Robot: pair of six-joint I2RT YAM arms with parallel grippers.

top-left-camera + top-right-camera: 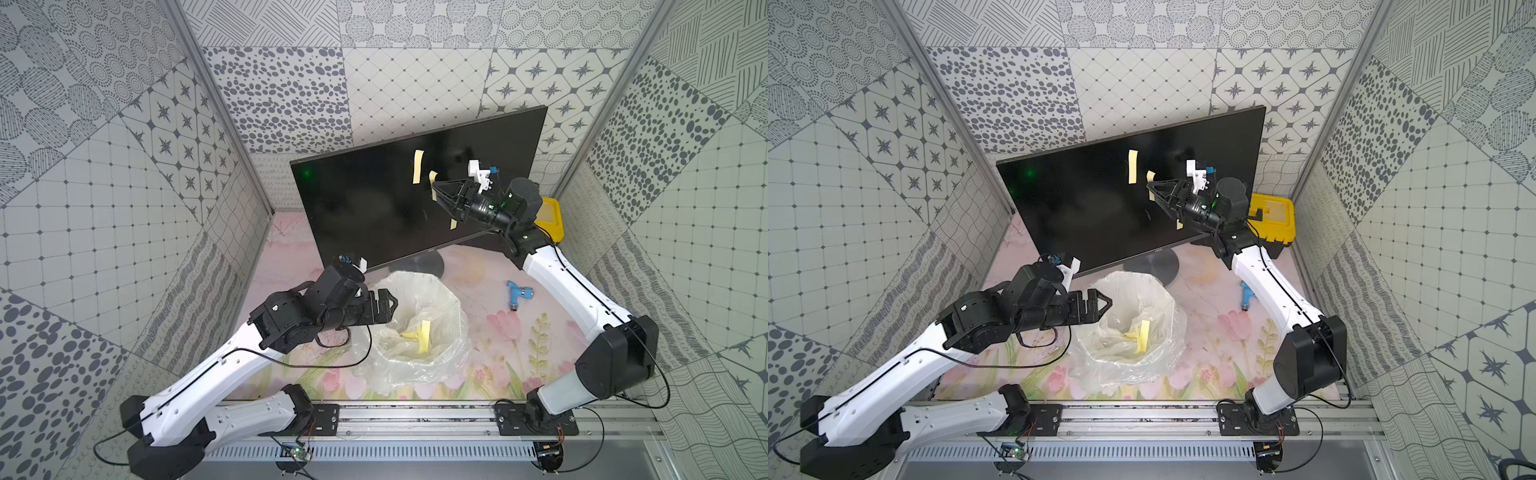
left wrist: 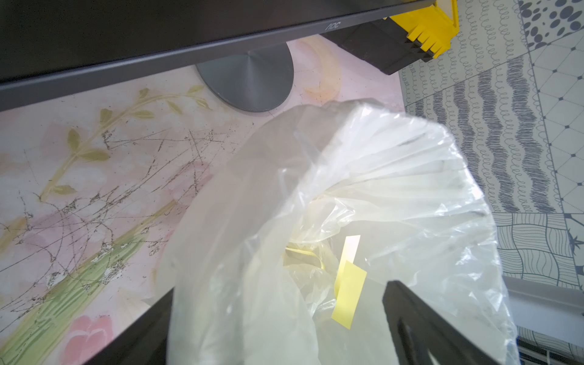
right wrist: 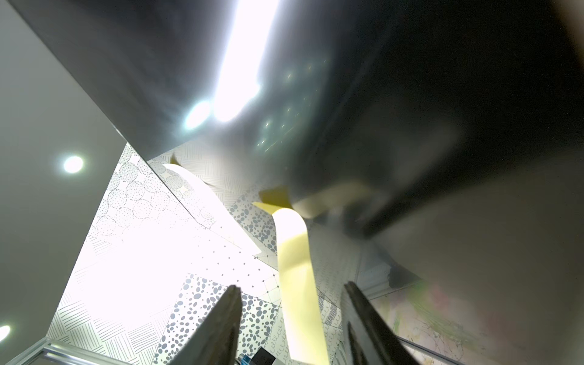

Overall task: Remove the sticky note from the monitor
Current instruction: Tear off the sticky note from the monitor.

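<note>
Nearest the robot, the left gripper [image 1: 392, 305] hangs over the rim of a crumpled clear plastic bag [image 1: 440, 365]. Its jaws are spread and empty. At least two discarded pale yellow paper strips [image 1: 424, 336] lie inside the bag, so part of the clearing looks done.

Behind the bag, the large flat black monitor [image 1: 365, 199] stands on its round grey base on the floral tabletop. Three yellow notes are on its screen: a tall strip [image 1: 418, 166] highest up, a small low strip [image 1: 454, 224] partly hidden behind the right arm, and between them the narrow pale yellow sticky note [image 3: 294, 268] that is being worked on.

The right gripper [image 1: 433, 191] is up against the screen at this sticky note. In the right wrist view its jaws stand apart on either side of the strip, with a gap showing on each side, so nothing is pinched. The strip is stuck by its upper end. Its free length curls away from the glass and hangs loose between the jaws.

Judging by this, what is left is to close on the note, peel it off and drop it in the bag. The other two would follow.
</note>
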